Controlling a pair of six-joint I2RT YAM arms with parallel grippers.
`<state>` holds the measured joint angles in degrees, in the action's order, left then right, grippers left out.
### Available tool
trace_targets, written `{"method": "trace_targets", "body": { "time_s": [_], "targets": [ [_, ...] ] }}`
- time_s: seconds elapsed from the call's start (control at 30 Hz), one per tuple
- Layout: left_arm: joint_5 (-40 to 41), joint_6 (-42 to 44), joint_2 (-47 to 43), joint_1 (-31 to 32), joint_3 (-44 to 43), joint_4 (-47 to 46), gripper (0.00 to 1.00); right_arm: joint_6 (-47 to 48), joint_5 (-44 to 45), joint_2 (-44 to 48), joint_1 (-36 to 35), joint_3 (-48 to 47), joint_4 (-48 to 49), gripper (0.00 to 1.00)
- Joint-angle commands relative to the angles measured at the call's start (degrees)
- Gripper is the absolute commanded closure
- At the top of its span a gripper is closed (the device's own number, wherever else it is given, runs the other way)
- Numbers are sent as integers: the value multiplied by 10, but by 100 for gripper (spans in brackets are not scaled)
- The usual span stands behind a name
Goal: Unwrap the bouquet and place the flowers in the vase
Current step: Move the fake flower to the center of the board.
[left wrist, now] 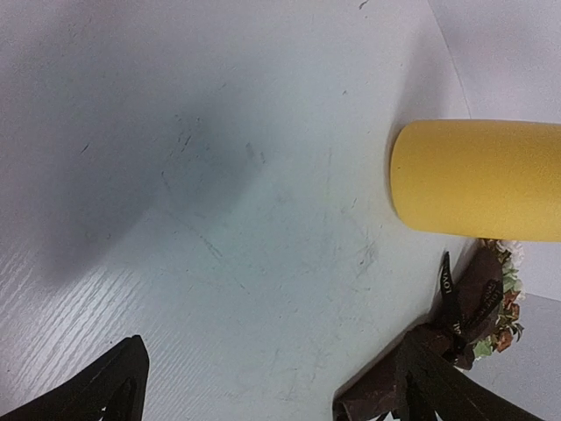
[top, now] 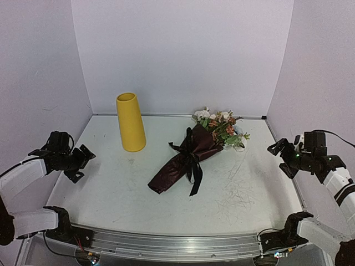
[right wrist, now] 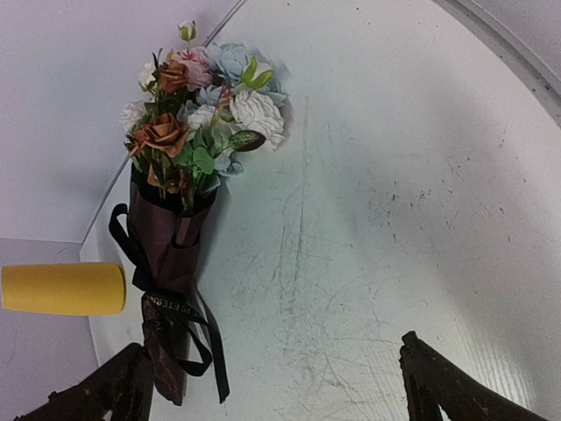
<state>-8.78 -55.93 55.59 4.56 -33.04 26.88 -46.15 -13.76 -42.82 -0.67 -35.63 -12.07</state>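
The left fingers point(top: 86, 153) and right fingers point(top: 275, 147) stand wide open, holding nothing, at opposite sides of the worktop point(top: 111, 188). The bouquet point(top: 183, 163) lies on its side at the middle, wrapped and tied, flowers point(top: 221, 124) pointing to the back right, near the upright vase point(top: 131, 122). Best to pin the wrapper's lower end and pull a loose tail of the black ribbon point(top: 192, 166), sparing the stems.

A scuffed white table point(top: 111, 183) carries two things: a yellow vase point(top: 130, 123) standing upright at the back left, and a bouquet point(top: 186, 160) in dark red paper lying on its side near the middle, flowers point(top: 221, 126) toward the back right, black ribbon point(top: 195, 176) trailing forward.
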Motion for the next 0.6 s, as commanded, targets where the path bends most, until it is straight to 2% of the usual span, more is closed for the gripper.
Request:
{"method": "trace_targets", "body": {
  "time_s": [0.0, 0.17, 0.37, 0.5, 0.57],
  "targets": [
    [-39, 33, -31, 0, 15, 10, 0, 19, -17, -14, -1, 15, 7, 2],
    [-106, 75, -23, 0, 36, 8, 0, 17, -72, -42, -1, 40, 50, 2],
    [-146, 114, -20, 0, 52, 1, 1, 0, -130, -83, -1, 69, 120, 2],
    [-177, 126, -14, 14, 59, -40, 1, -8, -168, -118, -4, 87, 165, 2],
    [-185, 131, -10, 40, 56, -69, 1, -4, -177, -138, -12, 86, 172, 3]
  ]
}}
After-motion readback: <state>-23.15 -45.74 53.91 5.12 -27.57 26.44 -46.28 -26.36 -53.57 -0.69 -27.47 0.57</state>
